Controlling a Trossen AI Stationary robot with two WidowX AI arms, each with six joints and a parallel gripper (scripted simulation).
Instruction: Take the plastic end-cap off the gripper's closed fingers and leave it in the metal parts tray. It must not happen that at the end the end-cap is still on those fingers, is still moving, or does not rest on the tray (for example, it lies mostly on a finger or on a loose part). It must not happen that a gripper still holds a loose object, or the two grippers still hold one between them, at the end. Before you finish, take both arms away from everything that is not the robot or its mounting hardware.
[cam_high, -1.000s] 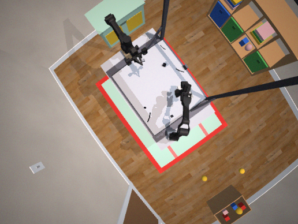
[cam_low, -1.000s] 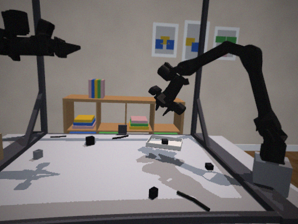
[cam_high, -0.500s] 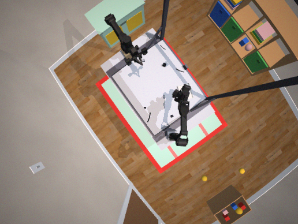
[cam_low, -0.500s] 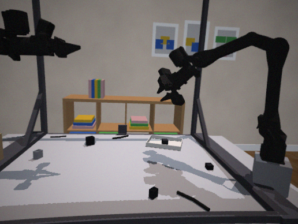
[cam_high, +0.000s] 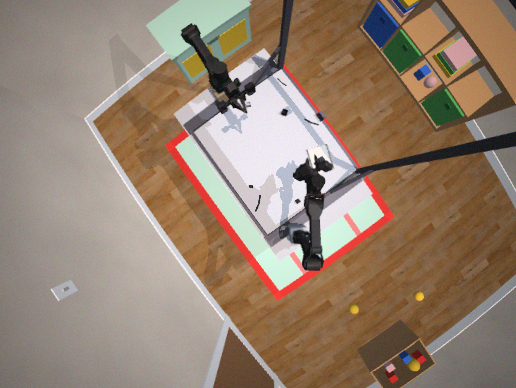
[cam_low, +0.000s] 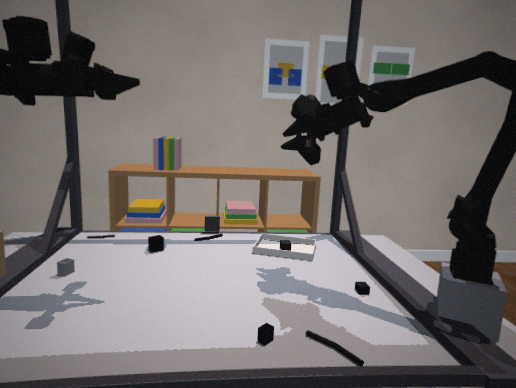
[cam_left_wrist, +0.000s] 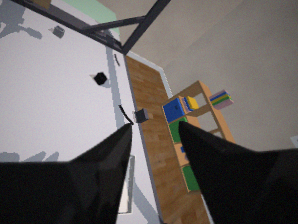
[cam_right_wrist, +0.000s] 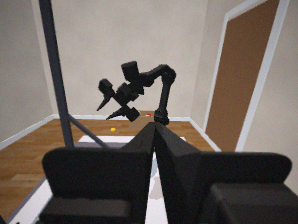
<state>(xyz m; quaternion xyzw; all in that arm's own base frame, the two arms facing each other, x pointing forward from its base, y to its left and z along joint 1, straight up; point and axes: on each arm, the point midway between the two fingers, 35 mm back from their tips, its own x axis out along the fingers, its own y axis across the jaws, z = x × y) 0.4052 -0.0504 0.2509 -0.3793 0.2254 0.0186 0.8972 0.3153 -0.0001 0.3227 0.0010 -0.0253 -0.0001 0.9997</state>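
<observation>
The end-cap, a small black block (cam_low: 285, 244), sits inside the shallow white metal parts tray (cam_low: 300, 257) (cam_high: 311, 151) (cam_left_wrist: 132, 175). In the top view it cannot be made out beneath the left arm. My left gripper (cam_low: 283, 140) (cam_left_wrist: 155, 126) (cam_right_wrist: 101, 114) is partly open with nothing between its fingers, high above the table and clear of the tray. My right gripper (cam_low: 139, 81) (cam_right_wrist: 153, 126) is shut, its bare fingertips together, high over the other side of the table. No cap shows on its fingers.
Black blocks (cam_low: 156, 243) (cam_low: 362, 288) (cam_low: 266, 333), a grey block (cam_low: 65, 267) and dark thin strips (cam_low: 334, 346) (cam_low: 208, 237) lie on the table. Dark frame posts (cam_low: 72, 150) (cam_low: 345, 150) stand at the table's corners. A shelf (cam_low: 215, 171) stands beyond the table.
</observation>
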